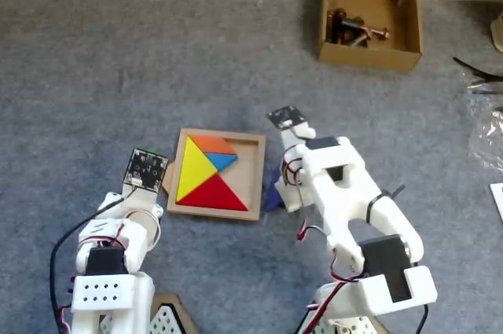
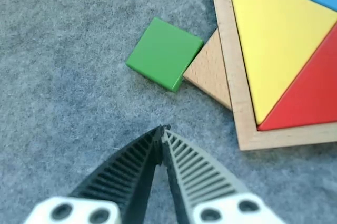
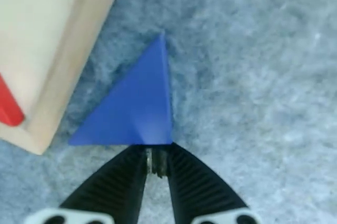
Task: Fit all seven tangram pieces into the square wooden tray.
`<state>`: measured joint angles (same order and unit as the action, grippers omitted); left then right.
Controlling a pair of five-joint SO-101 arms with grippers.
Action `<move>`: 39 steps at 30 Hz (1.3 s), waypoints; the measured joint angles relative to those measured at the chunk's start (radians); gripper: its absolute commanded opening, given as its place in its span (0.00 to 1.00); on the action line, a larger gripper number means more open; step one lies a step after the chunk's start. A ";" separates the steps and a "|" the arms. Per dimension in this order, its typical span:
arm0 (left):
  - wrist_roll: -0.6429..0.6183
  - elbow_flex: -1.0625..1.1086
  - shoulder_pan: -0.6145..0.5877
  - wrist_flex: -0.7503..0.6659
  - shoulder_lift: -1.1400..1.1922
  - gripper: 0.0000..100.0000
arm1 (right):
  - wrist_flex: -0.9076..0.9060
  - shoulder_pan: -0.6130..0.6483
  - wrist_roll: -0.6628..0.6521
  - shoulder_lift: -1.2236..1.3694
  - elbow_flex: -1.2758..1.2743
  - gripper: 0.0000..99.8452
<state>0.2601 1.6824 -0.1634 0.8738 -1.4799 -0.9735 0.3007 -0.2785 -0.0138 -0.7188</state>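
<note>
Left gripper [image 2: 162, 130]: pressing tight together, holding nothing (green wooden square [image 2: 164, 52] lying nearby).
Right gripper [image 3: 157, 154]: pinching edge of blue wooden triangle [image 3: 134, 108].

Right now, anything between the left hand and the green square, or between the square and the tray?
Hand to square: nothing visible, only bare carpet between the shut left hand and the green square. Square to tray: a wooden triangle lies between them, against the tray rim.
</note>
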 measured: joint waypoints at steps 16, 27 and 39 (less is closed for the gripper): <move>0.000 0.000 0.000 0.000 0.000 0.01 | -0.043 0.163 0.003 -0.014 -0.044 0.01; 0.000 0.000 0.000 0.000 0.000 0.01 | -0.316 0.178 0.069 -0.169 0.089 0.01; 0.000 0.000 0.000 0.000 0.000 0.01 | -0.120 0.178 0.087 -0.129 0.112 0.01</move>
<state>0.2601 1.6824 -0.1634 0.8738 -1.4799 -1.0932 0.4787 -0.1910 -0.1427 -0.6068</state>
